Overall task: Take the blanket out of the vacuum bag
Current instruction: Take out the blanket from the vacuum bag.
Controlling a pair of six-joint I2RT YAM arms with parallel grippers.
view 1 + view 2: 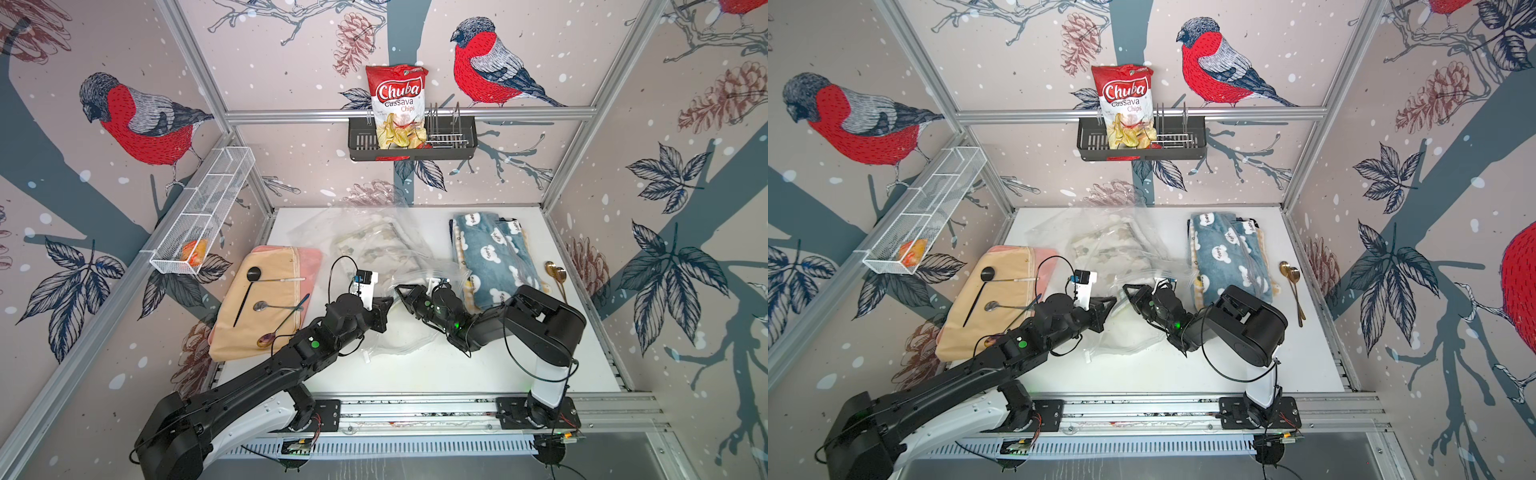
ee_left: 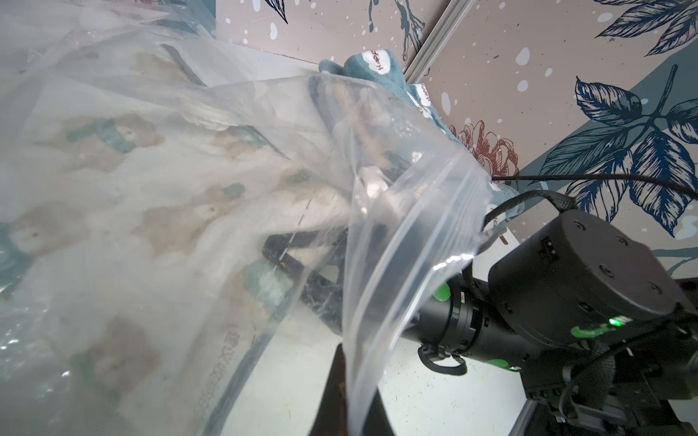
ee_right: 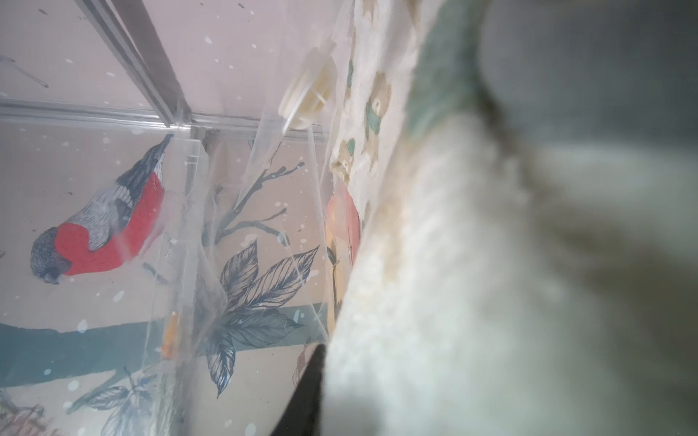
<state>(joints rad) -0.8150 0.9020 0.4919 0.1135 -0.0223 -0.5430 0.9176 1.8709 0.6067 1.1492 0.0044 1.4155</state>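
Your left end effector (image 1: 384,305) is pressing its fingers together on the open zip-seal lip of the large clear crinkly plastic vacuum bag (image 1: 376,249); the left wrist view shows that lip (image 2: 408,271) running straight down into the pinch. The bag is lying mid-table on the white table (image 1: 436,365), with the cream fleece blanket printed with green and tan figures (image 1: 374,245) sitting inside it, toward the far end.

Your right end effector (image 1: 402,296) is reaching into the bag mouth. I cannot tell from any view whether its fingers have fabric between them: the top views show them slightly apart under the clear plastic, and the right wrist view is blocked by blurred fleece (image 3: 472,302) lying against the lens, with the round white valve cap (image 3: 308,100) beyond it.

Risks you are running:
- If the right fingers are catching plastic along with the fleece, pulling is likely to drag the whole bag rather than empty it.
- The left pinch is holding a thin, slick edge. A hard tug may strip it out, and the mouth would collapse.
- The folded blue fleece blanket with white bear faces (image 1: 494,257) is lying just beside the right arm; a wide withdrawal could sweep it, or knock the gold spoons (image 1: 557,278) beyond it.
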